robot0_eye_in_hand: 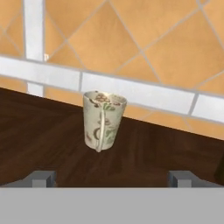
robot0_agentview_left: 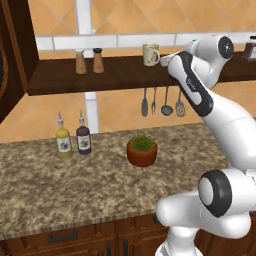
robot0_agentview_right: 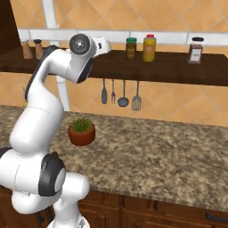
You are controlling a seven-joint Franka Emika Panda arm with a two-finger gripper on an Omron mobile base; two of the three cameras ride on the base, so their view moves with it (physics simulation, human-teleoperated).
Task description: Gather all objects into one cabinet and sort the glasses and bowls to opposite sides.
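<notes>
Hand view: we line up on the cream mug [robot0_eye_in_hand: 103, 120] standing on the wall shelf [robot0_eye_in_hand: 48, 140].

Its handle faces us, so we should advance level toward twelve o'clock, the gripper [robot0_eye_in_hand: 111, 178] spread wide with nothing between its tips, closing only once they pass either side of the mug, well clear of the shakers [robot0_agentview_left: 89, 60].

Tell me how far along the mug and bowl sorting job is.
Nothing looks done yet: the cream mug stands upright on the wall shelf, not in a cabinet. In hand: the open hand is lined up on that mug, empty, tips short of it. Left: grasp it, carry it to the cabinet, then gather the other pieces and sort them.
</notes>
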